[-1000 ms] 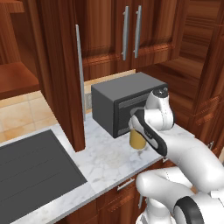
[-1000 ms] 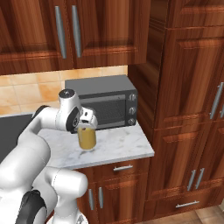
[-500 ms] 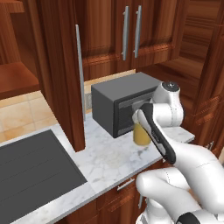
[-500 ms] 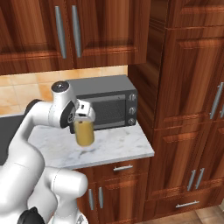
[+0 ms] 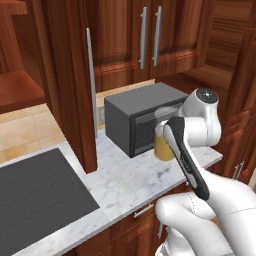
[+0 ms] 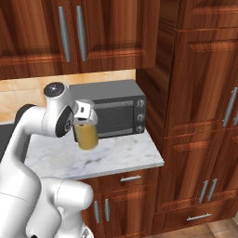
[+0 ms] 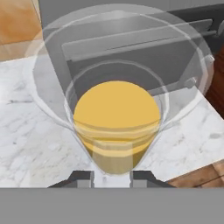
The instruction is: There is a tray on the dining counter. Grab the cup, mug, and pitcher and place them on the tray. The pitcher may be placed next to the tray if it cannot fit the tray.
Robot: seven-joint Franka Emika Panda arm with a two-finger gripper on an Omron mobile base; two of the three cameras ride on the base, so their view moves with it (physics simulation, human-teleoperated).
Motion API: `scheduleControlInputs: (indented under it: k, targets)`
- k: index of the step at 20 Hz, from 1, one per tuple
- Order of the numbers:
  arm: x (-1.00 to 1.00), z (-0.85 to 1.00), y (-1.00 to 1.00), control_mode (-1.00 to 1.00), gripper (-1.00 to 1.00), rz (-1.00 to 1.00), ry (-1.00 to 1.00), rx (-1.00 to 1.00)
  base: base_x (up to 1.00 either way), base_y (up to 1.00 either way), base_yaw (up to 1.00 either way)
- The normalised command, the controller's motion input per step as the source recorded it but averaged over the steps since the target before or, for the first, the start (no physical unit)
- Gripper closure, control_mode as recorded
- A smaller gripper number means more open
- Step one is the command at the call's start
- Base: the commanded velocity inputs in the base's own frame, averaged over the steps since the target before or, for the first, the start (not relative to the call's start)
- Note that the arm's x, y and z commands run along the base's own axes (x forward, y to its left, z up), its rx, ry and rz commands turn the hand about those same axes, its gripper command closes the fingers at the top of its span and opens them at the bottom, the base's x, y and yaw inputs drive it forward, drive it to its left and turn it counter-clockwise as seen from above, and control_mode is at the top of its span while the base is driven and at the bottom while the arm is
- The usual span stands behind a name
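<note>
Before one microwave (image 6: 111, 113) | one pitcher (image 6: 86, 135) | hand (image 7: 112, 177) gripping it

One pitcher (image 6: 86, 136) of orange-yellow liquid. One grey microwave (image 6: 111, 109), with three round knobs (image 6: 139, 117) down its front in the right base view. One dark cooktop (image 5: 37, 194) set in one marble worktop (image 5: 130, 182). One robot arm (image 5: 192, 132) with one gripper (image 7: 112, 177), showing two dark fingertips (image 7: 82, 177) in the hand view. Two long vertical handles (image 5: 143, 37) on the upper cabinet doors.
</note>
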Motion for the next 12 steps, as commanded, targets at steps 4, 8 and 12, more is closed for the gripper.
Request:
scheduleControlInputs:
  k: [4,8,12]
  targets:
    - [-0.05,0.45,0.00,-1.00,1.00,0.01,0.00,0.00,0.00,0.00,0.00]
    - [-0.09,0.33,0.00,-1.00,1.00,0.02,0.00,0.00,0.00,0.00,0.00]
    - [-0.06,0.16,0.00,-1.00,1.00,0.01,0.00,0.00,0.00,0.00,0.00]
